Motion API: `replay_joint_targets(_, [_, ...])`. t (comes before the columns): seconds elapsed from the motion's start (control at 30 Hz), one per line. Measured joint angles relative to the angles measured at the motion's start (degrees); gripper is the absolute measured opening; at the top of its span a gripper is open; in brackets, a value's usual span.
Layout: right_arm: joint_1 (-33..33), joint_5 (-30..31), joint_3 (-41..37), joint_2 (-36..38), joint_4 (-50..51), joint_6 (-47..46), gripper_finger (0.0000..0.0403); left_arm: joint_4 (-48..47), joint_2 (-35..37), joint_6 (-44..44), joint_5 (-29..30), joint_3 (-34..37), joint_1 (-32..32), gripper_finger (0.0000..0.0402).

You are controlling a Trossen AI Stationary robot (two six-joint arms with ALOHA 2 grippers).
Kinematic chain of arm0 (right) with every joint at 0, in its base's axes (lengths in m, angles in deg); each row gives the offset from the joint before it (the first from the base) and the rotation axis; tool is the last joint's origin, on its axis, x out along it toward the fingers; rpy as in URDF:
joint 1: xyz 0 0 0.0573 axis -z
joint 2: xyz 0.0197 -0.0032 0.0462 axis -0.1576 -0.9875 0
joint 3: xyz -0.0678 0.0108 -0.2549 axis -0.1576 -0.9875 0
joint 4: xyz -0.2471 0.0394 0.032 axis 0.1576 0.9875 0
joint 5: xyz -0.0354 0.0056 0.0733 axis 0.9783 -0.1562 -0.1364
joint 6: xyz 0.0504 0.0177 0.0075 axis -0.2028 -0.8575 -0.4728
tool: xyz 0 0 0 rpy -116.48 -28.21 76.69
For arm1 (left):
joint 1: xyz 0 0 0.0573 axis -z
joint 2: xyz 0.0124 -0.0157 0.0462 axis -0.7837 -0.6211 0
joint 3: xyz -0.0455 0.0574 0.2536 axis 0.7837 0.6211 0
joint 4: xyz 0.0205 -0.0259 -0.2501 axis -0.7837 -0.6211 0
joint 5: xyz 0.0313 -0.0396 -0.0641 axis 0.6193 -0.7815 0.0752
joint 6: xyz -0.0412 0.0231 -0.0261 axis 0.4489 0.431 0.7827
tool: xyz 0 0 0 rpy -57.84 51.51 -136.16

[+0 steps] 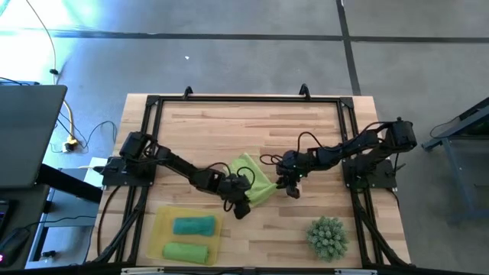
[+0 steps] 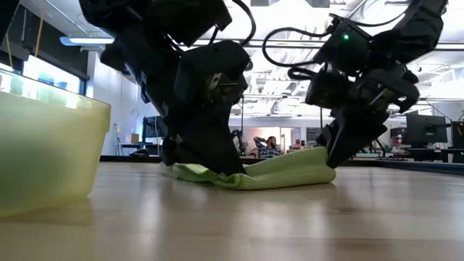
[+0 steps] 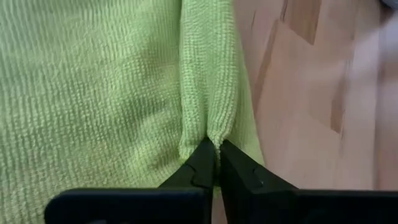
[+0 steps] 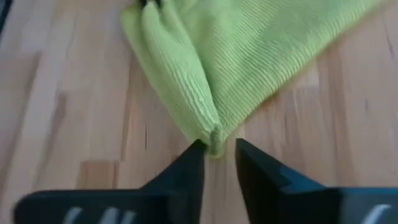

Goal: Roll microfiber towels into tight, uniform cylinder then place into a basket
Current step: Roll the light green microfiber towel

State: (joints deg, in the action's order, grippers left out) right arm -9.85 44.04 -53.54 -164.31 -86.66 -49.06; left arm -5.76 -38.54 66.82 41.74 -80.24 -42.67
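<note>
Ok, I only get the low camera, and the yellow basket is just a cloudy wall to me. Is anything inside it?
Observer: Yes. From above, the basket holds two rolled towels side by side, a teal roll and a green roll.
Operator: Is the left gripper really pinching the towel on the table?
Observer: Its wrist camera shows the left gripper shut on a folded edge of the loose towel.
Operator: And the right one?
Observer: In its wrist camera, the right gripper has its fingers apart, with a corner of the loose towel right at the gap.
</note>
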Motion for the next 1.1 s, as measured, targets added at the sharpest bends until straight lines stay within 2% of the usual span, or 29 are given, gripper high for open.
replay_joint_targets(0.13, [0.00,0.07,3.03,1.84,7.42,13.64,0.0118,-2.50,0.22,2.15,-2.08,-0.12,-0.46,0.0002])
replay_joint_targets(0.23, [-0.66,0.35,5.51,3.86,13.49,24.67,0.0138,-3.61,0.24,2.80,-2.13,-0.18,-0.43,0.0002])
replay_joint_targets(0.43, [-6.76,1.63,6.35,7.87,13.88,40.85,0.0132,-7.47,0.34,4.51,-2.07,-0.24,-0.60,0.0001])
replay_joint_targets(0.6, [-13.60,9.25,6.17,6.70,7.61,50.53,0.0116,-7.08,0.28,4.75,-2.00,-0.13,-0.64,0.0001])
replay_joint_targets(0.8, [-15.92,16.85,6.15,1.24,2.35,52.48,0.0119,-6.90,0.24,4.90,-1.92,-0.07,-0.64,0.0001])
replay_joint_targets(1.1, [-13.34,15.54,6.19,-4.93,-0.23,49.21,0.0188,-6.49,0.24,5.36,-1.87,0.02,-0.62,0.0000])
